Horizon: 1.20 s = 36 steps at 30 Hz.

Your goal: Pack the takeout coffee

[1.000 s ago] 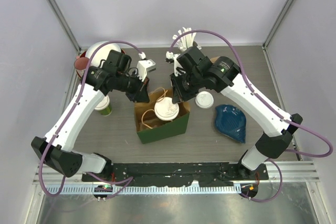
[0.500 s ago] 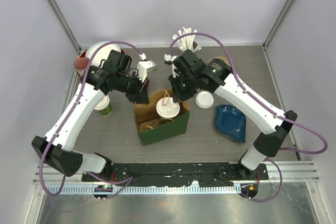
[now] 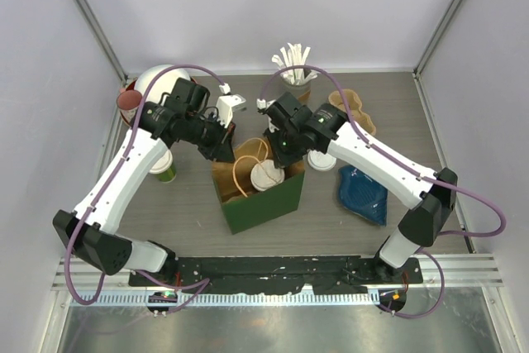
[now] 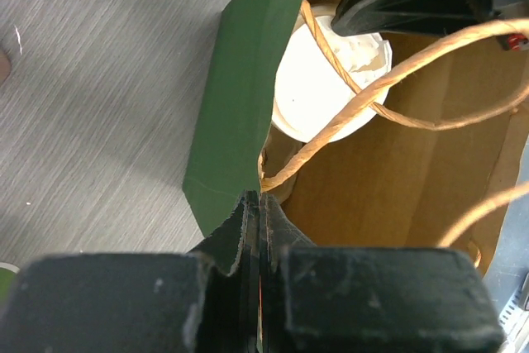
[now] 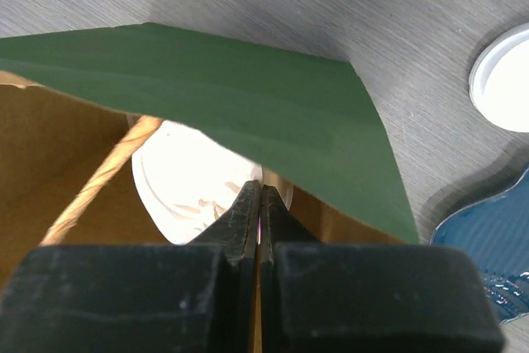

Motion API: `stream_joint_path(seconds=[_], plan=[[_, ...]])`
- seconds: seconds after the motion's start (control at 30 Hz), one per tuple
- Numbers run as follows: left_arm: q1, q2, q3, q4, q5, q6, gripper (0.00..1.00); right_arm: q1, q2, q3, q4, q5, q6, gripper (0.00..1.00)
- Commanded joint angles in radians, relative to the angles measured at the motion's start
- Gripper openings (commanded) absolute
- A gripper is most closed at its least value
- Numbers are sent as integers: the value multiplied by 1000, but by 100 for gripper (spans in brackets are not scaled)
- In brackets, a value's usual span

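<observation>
A green paper bag (image 3: 266, 202) with a brown inside stands open mid-table. One takeout coffee, a cup under a white lid (image 3: 266, 174), sits inside it. My left gripper (image 3: 221, 153) is shut on the bag's left rim (image 4: 240, 97), its tips (image 4: 259, 204) pinching the paper edge beside the lid (image 4: 326, 88). My right gripper (image 3: 279, 155) is shut, tips (image 5: 260, 202) at the edge of the cup's lid (image 5: 194, 183). A green cup (image 3: 163, 167) stands left of the bag. A lidded cup (image 3: 321, 157) stands to its right.
A blue dish (image 3: 362, 194) lies right of the bag, with a brown cup carrier (image 3: 351, 105) behind it. A cup of white straws (image 3: 295, 68) stands at the back. A red and white bowl (image 3: 136, 93) sits at the back left. Twine handles (image 4: 397, 80) loop over the bag's mouth.
The right arm sank lower, uncovering the straws and carrier. The bag's mouth shifted a little, and its handles now loop over the opening.
</observation>
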Motion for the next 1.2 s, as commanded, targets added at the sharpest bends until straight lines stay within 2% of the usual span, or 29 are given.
stream_joint_path(seconds=[0.0,0.57,1.17], plan=[[-4,14,26,16,-24,-32,0,-1,-49,-55,80,10,0,1],[-5,6,-1,64,-58,-60,0,7,-12,-166,152,-54,8,1],[-4,-20,-19,72,-69,-43,0,18,14,-204,158,-14,-3,1]])
